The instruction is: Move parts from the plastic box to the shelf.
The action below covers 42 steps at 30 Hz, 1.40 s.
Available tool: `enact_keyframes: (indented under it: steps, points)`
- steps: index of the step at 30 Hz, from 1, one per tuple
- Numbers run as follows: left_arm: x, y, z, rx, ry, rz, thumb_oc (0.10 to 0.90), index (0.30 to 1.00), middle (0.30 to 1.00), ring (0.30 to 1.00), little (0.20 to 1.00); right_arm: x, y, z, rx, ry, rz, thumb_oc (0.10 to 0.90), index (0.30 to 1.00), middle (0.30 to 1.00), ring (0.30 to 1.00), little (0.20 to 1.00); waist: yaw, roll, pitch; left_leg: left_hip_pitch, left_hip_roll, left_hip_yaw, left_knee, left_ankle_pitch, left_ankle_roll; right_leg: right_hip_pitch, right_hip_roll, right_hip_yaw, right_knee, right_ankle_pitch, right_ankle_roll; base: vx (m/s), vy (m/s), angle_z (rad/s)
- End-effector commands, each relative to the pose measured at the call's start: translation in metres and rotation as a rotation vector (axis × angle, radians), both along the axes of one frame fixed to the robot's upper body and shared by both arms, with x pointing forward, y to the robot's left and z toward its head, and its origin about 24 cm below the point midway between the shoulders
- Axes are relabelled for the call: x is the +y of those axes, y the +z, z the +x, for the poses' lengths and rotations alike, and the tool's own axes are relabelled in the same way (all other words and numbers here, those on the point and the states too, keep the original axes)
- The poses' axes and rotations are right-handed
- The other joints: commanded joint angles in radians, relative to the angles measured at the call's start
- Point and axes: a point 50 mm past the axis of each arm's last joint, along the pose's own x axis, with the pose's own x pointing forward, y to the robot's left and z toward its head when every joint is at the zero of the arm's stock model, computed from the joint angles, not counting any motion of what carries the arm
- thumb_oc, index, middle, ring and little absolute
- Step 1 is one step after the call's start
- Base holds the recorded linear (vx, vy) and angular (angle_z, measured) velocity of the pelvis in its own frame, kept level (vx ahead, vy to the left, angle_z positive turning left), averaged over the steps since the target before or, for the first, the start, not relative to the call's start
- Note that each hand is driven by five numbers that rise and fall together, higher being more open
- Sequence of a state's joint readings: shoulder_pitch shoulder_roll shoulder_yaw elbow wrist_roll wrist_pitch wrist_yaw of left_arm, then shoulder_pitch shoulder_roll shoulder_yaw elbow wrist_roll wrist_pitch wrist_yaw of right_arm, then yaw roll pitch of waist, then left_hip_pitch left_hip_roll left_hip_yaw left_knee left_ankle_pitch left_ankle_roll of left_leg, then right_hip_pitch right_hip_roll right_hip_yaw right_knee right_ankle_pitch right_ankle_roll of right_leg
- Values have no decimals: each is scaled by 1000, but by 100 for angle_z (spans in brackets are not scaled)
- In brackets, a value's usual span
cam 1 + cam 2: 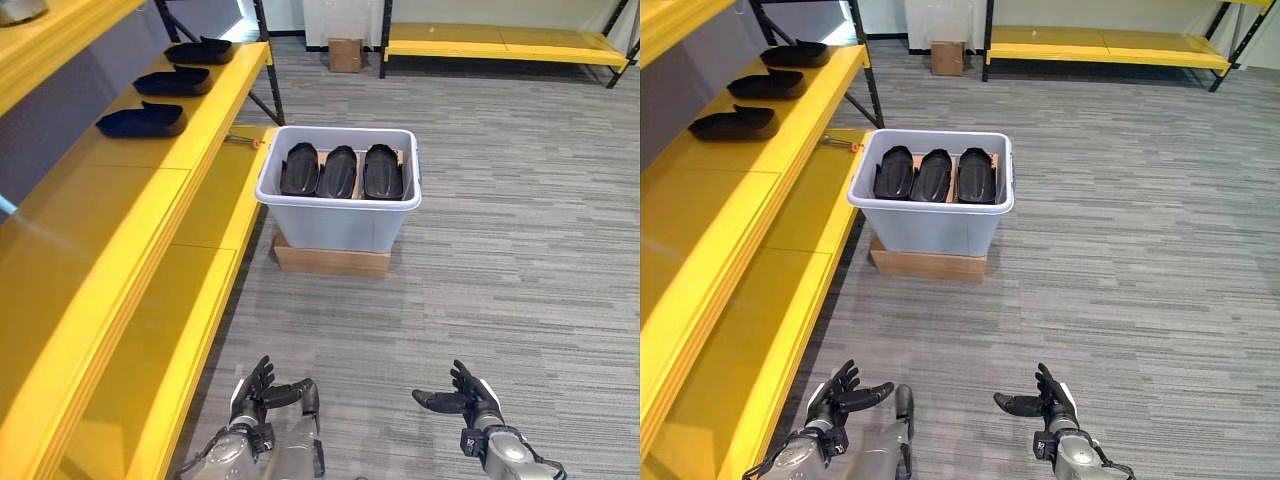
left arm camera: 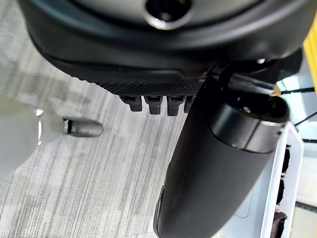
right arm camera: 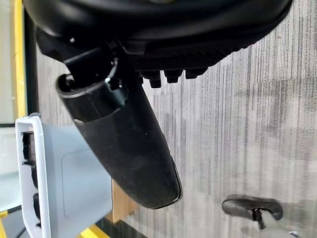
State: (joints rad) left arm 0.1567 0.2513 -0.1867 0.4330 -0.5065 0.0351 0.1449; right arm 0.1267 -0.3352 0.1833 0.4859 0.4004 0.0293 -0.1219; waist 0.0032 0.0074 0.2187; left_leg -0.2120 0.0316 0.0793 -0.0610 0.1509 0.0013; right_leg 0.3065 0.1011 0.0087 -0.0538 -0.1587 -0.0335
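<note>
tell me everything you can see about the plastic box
The plastic box is a pale grey-blue rectangular tub with a rolled rim, of smooth, slightly glossy plastic. It stands upright and open-topped on a cardboard box on the grey carpet, beside the yellow shelf. Three black parts lie side by side inside it. Neither hand touches it.

Both head views look steeply down at the grey plastic box (image 1: 338,205) and yellow shelf (image 1: 120,215), sharing one scene from slightly offset positions. Each wrist camera looks very closely along its own hand, showing carpet and the box's wall.
</note>
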Motion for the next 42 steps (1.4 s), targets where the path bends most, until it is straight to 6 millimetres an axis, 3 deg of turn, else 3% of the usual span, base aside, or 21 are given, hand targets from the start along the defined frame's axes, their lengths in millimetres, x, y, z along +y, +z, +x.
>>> enact_keyframes:
  steps: [1, 6, 8, 9, 10, 11, 12, 14, 17, 19, 22, 23, 25, 30, 33, 34, 36, 37, 38, 39, 42]
  points:
    - [1, 39, 36, -238, -20, 5, 900, 1000, 1000, 1000, 1000, 7, 24, 17, -162, 34, 23, 900, 1000, 1000, 1000, 1000, -1, -20, -47, -28, 61, 25, 49, 68, -93, -67, -131, -45, 79, -41, 90, 172, 84, -8]
    - [4, 42, 38, -244, -22, 21, 900, 1000, 1000, 1000, 1000, 12, 28, 22, -183, 58, 19, 900, 1000, 1000, 1000, 1000, 1, -48, -77, -87, 19, 50, 192, -37, -40, -98, -197, -53, 148, -18, 130, 305, 155, 9]
    - [6, 44, 41, -248, -20, 38, 900, 1000, 1000, 1000, 1000, 16, 32, 26, -207, 57, 33, 900, 1000, 1000, 1000, 1000, -2, -58, -74, -59, -18, 55, 204, -99, -4, -177, -215, -36, 343, 125, 162, 251, 153, -9]
    - [6, 44, 41, -248, -20, 38, 900, 1000, 1000, 1000, 1000, 16, 32, 26, -207, 57, 33, 900, 1000, 1000, 1000, 1000, -2, -58, -75, -60, -18, 55, 204, -99, -4, -177, -215, -36, 344, 126, 162, 225, 184, 11]
    - [8, 44, 41, -243, -18, 47, 900, 1000, 1000, 1000, 1000, 20, 32, 28, -215, 61, 44, 900, 1000, 1000, 1000, 1000, -14, -46, -52, 10, -37, 54, 178, -129, 24, -274, -212, -42, 553, 245, 168, 215, 203, 17]
    - [9, 45, 42, -248, -20, 52, 900, 1000, 1000, 1000, 1000, 22, 33, 28, -219, 64, 52, 900, 1000, 1000, 1000, 1000, -23, -30, -39, 47, -34, 56, 157, -135, 34, -320, -207, -49, 642, 276, 169, 215, 203, 17]
    - [9, 45, 42, -248, -20, 52, 900, 1000, 1000, 1000, 1000, 22, 33, 28, -219, 64, 52, 900, 1000, 1000, 1000, 1000, -23, -30, -40, 47, -34, 56, 157, -135, 34, -321, -206, -49, 641, 276, 169, 281, 223, 29]
    - [11, 47, 41, -249, -37, 63, 900, 1000, 1000, 1000, 1000, 23, 32, 25, -213, 78, 48, 900, 1000, 1000, 1000, 1000, -50, 9, -2, 147, -38, 49, 119, -160, 59, -443, -209, -89, 797, 254, 160, 284, 186, 19]
    - [11, 46, 42, -249, -39, 63, 900, 1000, 1000, 1000, 1000, 23, 31, 24, -210, 61, 62, 900, 1000, 1000, 1000, 1000, -82, 28, 19, 204, -46, 26, 99, -166, 56, -541, -179, -80, 757, 199, 140, 296, 79, 18]
    - [11, 45, 41, -244, -38, 55, 900, 1000, 1000, 1000, 1000, 21, 31, 23, -207, 61, 61, 900, 1000, 1000, 1000, 1000, -99, 30, 32, 263, -60, 21, 93, -204, 53, -577, -195, -109, 567, 157, 123, 350, -20, 21]
    - [11, 44, 40, -243, -38, 49, 900, 1000, 1000, 1000, 1000, 19, 30, 21, -199, 65, 58, 900, 1000, 1000, 1000, 1000, -110, 19, 28, 301, -78, 11, 84, -230, 42, -597, -193, -107, 342, 188, 143, 257, -72, 4]
    - [13, 46, 40, -254, -44, 64, 900, 1000, 1000, 1000, 1000, 18, 31, 20, -196, 73, 51, 900, 1000, 1000, 1000, 1000, -118, 13, 28, 344, -87, -1, 70, -249, 29, -594, -203, -103, 178, 239, 169, 339, -103, 3]
    - [13, 44, 39, -250, -43, 61, 900, 1000, 1000, 1000, 1000, 15, 31, 19, -193, 69, 45, 900, 1000, 1000, 1000, 1000, -121, 10, 30, 382, -85, -11, 64, -273, 16, -592, -224, -115, 93, 277, 186, 335, -121, 7]
    - [8, 38, 37, -231, -57, 48, 900, 1000, 1000, 1000, 1000, 13, 30, 18, -192, 68, 44, 900, 1000, 1000, 1000, 1000, -129, 0, -2, 463, -63, -28, 95, -333, -8, -564, -232, -129, 118, 297, 180, 382, -166, 11]
    - [-2, 37, 39, -229, -63, 15, 900, 1000, 1000, 1000, 1000, 6, 37, 24, -220, 63, 27, 900, 1000, 1000, 1000, 1000, -146, 22, -32, 479, -9, -52, 143, -316, -41, -566, -182, -140, 187, 256, 143, 430, -248, 49]
    - [-4, 37, 40, -231, -54, 1, 900, 1000, 1000, 1000, 1000, 4, 38, 25, -228, 62, 22, 900, 1000, 1000, 1000, 1000, -148, 36, -39, 480, 17, -56, 176, -272, -61, -559, -163, -154, 211, 223, 124, 295, -197, 46]
    - [-5, 36, 40, -231, -53, -10, 900, 1000, 1000, 1000, 1000, 3, 39, 26, -231, 59, 21, 900, 1000, 1000, 1000, 1000, -148, 35, -44, 466, 22, -57, 193, -250, -68, -552, -161, -158, 209, 216, 120, 216, -166, 22]
    - [-8, 37, 42, -235, -54, -28, 900, 1000, 1000, 1000, 1000, 1, 41, 27, -242, 56, 11, 900, 1000, 1000, 1000, 1000, -145, 32, -44, 427, 45, -55, 287, -163, -91, -522, -141, -169, 209, 184, 98, 174, -158, -5]
    - [-8, 37, 42, -235, -54, -28, 900, 1000, 1000, 1000, 1000, 1, 41, 27, -242, 56, 11, 900, 1000, 1000, 1000, 1000, -145, 32, -44, 426, 46, -56, 288, -163, -91, -522, -141, -170, 209, 184, 98, 370, -314, 7]
    - [-9, 37, 42, -231, -45, -37, 900, 1000, 1000, 1000, 1000, -1, 41, 27, -237, 53, 4, 900, 1000, 1000, 1000, 1000, -139, 27, -44, 389, 73, -45, 410, -75, -108, -476, -118, -175, 201, 149, 69, 242, -211, 5]
    - [-9, 36, 41, -225, -40, -44, 900, 1000, 1000, 1000, 1000, -3, 40, 25, -229, 50, -3, 900, 1000, 1000, 1000, 1000, -132, 9, -41, 322, 81, -43, 557, 6, -109, -435, -108, -164, 183, 129, 41, 162, -169, -11]
